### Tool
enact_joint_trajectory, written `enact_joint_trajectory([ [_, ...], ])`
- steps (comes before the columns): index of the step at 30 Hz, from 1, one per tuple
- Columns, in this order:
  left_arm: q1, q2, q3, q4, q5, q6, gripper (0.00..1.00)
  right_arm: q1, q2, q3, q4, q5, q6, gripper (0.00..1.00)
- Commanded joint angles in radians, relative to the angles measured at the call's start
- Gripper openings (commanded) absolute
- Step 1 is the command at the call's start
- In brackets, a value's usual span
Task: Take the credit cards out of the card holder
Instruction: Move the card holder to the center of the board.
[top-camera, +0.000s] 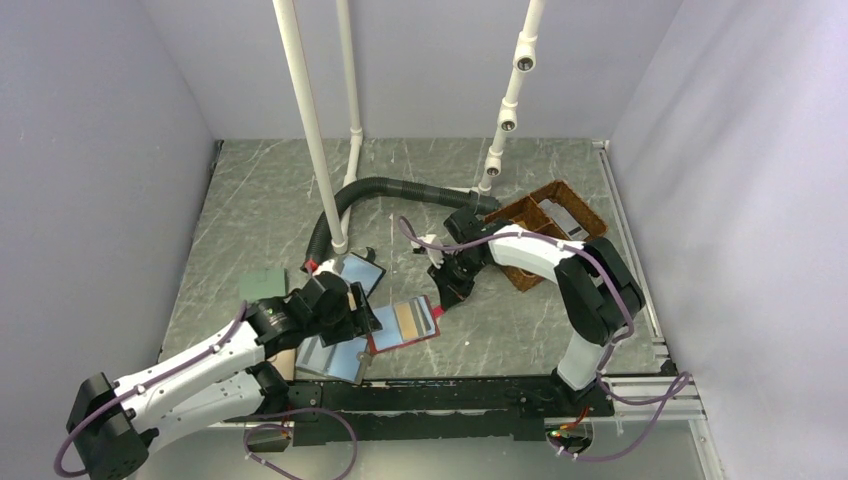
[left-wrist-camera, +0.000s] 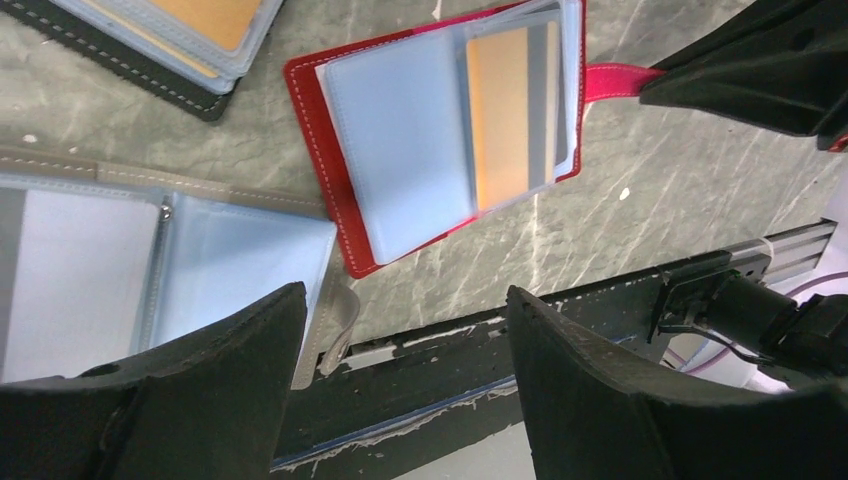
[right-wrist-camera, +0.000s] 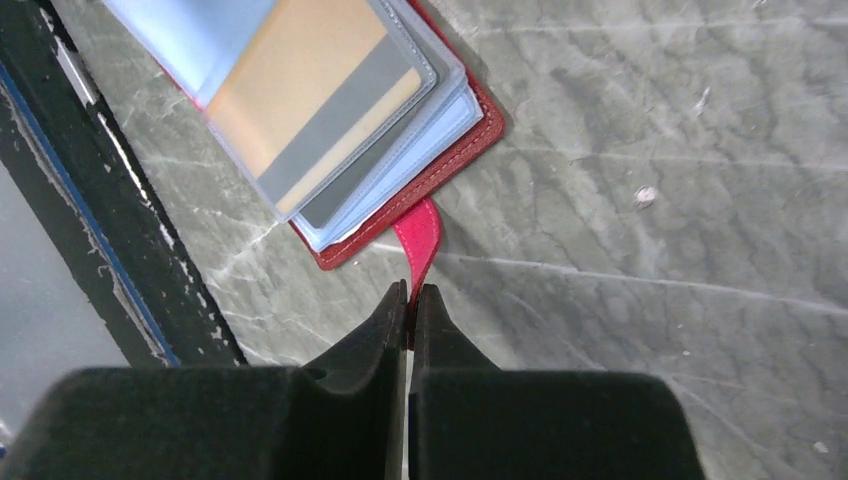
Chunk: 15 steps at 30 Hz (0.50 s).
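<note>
"As you read across the table from the left, what comes first?"

"My left claw (left-wrist-camera: 400, 300), jaws spread wide and holding nothing. It hangs above the near edge of the table (top-camera: 520, 330), partly over a grey folding wallet (left-wrist-camera: 230, 270) that lies open. A black-edged case (top-camera: 357, 270) lies just behind that."

"And the card holder?"

"Next to the right. The red card holder (left-wrist-camera: 310, 130) lies flat and open on the table, clear sleeves facing up. One card (right-wrist-camera: 310, 110), tan with a grey stripe, shows inside the top sleeve. I cannot tell how many others sit beneath it. A red pull tab (right-wrist-camera: 420, 235) sticks out on the holder's right side, and my right claw (right-wrist-camera: 410, 295) is pinched tight on that tab. Farther right stands a brown basket (top-camera: 545, 215)."
</note>
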Motion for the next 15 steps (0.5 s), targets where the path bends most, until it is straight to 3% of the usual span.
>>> enact_joint_trajectory([
  [1, -0.004, -0.039, 0.039, -0.074, -0.048, 0.01, 0.78, -0.002, 0.006, 0.063, -0.012, 0.022, 0.002, 0.0],
  [7, -0.003, -0.099, 0.071, -0.149, -0.092, 0.027, 0.78, -0.029, 0.028, 0.171, 0.007, 0.097, -0.023, 0.0],
  [15, -0.002, -0.186, 0.079, -0.201, -0.152, 0.017, 0.79, -0.028, 0.185, 0.423, 0.112, 0.246, 0.048, 0.0],
])
